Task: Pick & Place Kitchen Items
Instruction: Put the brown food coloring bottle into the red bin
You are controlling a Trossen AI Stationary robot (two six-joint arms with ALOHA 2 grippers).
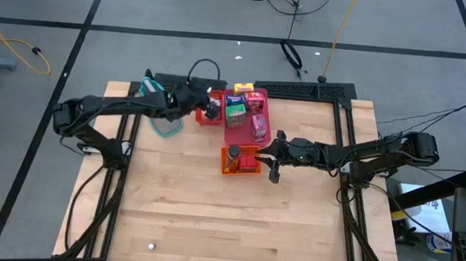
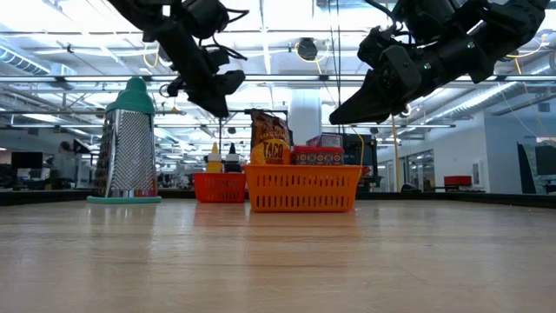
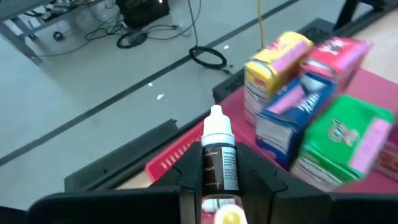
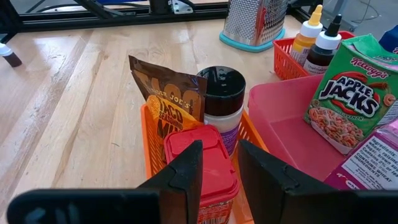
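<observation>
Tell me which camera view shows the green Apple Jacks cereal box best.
The right wrist view: the green Apple Jacks cereal box stands in the pink tray, label readable. The high view gives only a small green top. The left wrist view shows a blurred green box. In the low view I cannot make it out.

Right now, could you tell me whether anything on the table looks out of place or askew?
Nothing looks spilled or damaged. The boxes in the pink tray stand crowded and some lean, the green cereal box for one. A small dark bottle with a white cap is alone near the table's front edge, far from the trays.
</observation>
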